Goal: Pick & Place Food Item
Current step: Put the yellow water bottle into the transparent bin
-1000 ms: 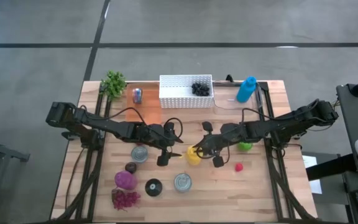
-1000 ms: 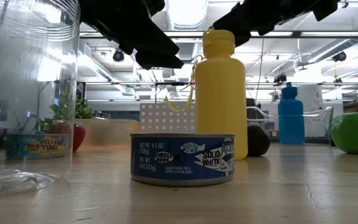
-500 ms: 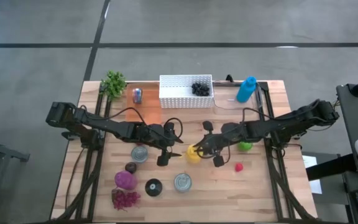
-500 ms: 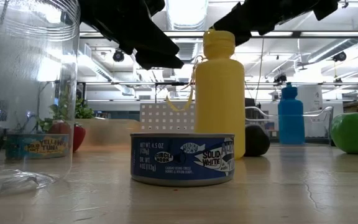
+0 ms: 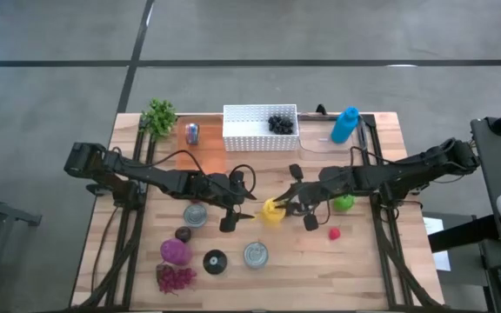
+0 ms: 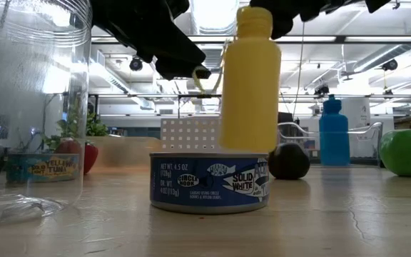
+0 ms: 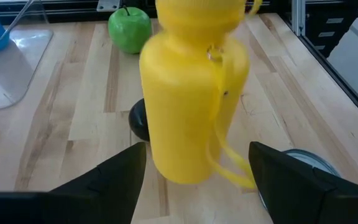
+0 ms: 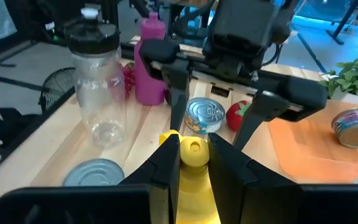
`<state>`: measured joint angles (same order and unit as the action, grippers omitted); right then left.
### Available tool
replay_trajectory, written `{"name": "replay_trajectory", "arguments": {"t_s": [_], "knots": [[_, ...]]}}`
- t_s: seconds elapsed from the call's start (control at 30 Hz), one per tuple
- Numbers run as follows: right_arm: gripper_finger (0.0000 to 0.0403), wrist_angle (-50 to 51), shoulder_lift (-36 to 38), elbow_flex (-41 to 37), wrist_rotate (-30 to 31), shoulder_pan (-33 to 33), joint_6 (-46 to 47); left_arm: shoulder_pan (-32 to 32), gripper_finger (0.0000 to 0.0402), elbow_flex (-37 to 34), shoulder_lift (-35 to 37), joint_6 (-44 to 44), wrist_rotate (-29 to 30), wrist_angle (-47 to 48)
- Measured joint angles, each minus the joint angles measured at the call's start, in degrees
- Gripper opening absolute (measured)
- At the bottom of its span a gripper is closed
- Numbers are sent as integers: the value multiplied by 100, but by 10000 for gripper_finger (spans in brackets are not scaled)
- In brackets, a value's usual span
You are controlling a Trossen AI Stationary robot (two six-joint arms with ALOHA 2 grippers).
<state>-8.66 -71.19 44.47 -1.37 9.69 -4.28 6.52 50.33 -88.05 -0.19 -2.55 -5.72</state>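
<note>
Frame centre: right gripper (image 5: 296, 202) has its jaws clamped on the yellow bottle's (image 5: 272, 211) cap, base clear of the counter (image 5: 364, 261). Left gripper (image 5: 243, 209) waits beside it, jaws wide and empty. Best to lift straight, clearing the tuna can (image 6: 210, 182) and left fingers.

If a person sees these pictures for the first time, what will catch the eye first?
The yellow bottle at mid-table: the right gripper holds it by its cap, clear of the wood in the low view. The left gripper faces it, open. Next, the tuna can in front and the white basket at the far edge.
</note>
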Motion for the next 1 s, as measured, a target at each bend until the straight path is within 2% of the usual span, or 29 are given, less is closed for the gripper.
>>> {"name": "replay_trajectory", "arguments": {"t_s": [0.23,0.67,0.87,1.0], "knots": [[59,266,575,0,49,-92,328,0,292,0,0,-4,0,2],[59,1195,1960,0,2409,-477,735,1,288,0,0,-24,-1,2],[59,1193,2288,114,2605,-908,733,0,291,-2,0,-22,0,1],[59,1394,2277,378,3014,-1256,734,0,290,-2,0,-22,0,2]]}}
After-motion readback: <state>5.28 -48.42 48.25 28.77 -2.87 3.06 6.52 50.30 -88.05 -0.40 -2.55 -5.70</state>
